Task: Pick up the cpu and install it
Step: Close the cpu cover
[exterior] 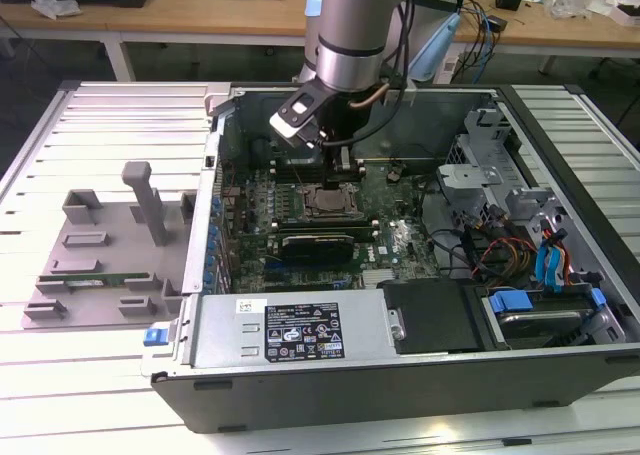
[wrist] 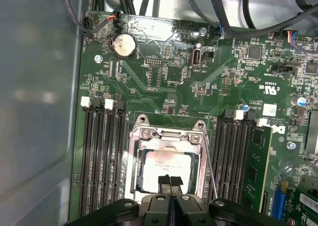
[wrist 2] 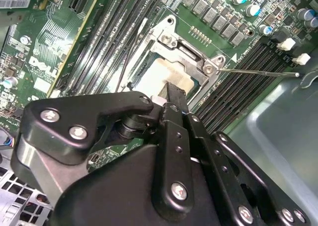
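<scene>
**Cpu sits in the socket, closed fingertips at its edge**

The cpu [wrist: 164, 167] lies flat inside the metal socket frame [wrist: 166, 134] on the green motherboard [wrist: 198, 87], its pale metal top facing up. The frame's bars surround it on all sides. The gripper [wrist: 170, 182] is directly over the chip's edge. In the first wrist view its two black fingertips are pressed together with only a thin seam between them. They overlap the cpu's rim, but I cannot tell whether they touch it. In the second wrist view one finger [wrist 2: 175, 94] points down at the same edge of the chip.

Black memory slots [wrist: 104, 156] run along both sides of the socket, and a round coin battery [wrist: 124, 45] sits farther out on the board.

In the exterior view the arm [exterior: 350, 35] reaches down from the upper middle of the frame into the open computer case [exterior: 300, 395]. The case lies on a slatted white table [exterior: 60, 135]. A grey tray with posts [exterior: 90, 240] rests on the table at the exterior view's left, just beside the case.
</scene>
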{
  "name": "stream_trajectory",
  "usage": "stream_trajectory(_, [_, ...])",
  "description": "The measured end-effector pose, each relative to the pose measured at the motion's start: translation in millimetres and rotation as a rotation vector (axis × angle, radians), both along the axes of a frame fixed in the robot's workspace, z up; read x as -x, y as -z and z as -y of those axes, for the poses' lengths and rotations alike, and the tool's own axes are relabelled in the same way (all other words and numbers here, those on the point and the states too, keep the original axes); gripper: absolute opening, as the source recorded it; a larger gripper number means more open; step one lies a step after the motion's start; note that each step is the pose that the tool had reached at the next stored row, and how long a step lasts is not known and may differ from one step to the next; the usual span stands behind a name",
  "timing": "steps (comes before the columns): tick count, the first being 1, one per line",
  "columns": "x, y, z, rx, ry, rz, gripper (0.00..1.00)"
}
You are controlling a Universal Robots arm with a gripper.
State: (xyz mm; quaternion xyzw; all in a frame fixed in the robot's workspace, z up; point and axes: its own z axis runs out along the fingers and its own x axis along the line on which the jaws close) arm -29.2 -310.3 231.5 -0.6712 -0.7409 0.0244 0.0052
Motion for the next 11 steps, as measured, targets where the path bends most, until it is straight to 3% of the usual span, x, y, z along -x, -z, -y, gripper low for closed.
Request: stream_trajectory(11, [0.0,-10.6,0.0,-0.0001,0.0,0.0,0.11])
